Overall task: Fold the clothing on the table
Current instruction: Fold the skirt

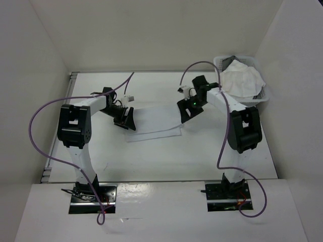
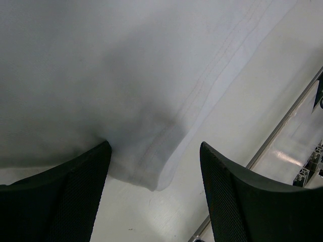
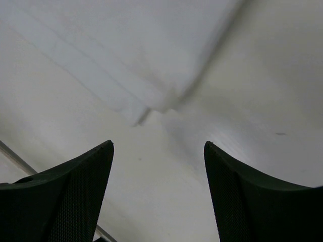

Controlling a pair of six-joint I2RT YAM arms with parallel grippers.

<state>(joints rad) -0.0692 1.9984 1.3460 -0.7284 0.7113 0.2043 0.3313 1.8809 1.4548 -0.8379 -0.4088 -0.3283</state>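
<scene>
White lattice basket (image 1: 264, 97) at far right corner, crumpled white cloth (image 1: 241, 78) inside, just behind right arm. Purple cable (image 1: 31, 125) loops off each arm. White clothing (image 1: 156, 120) lies flat mid table (image 1: 202, 156), layered, between both claws. Left gripper (image 1: 124, 120) jaws wide, straddling left hemmed corner, nothing held. Right gripper (image 1: 185, 110) jaws wide, above right corner, nothing held. Bare tabletop on near side. Metal rail (image 1: 46, 174) along left edge.
</scene>
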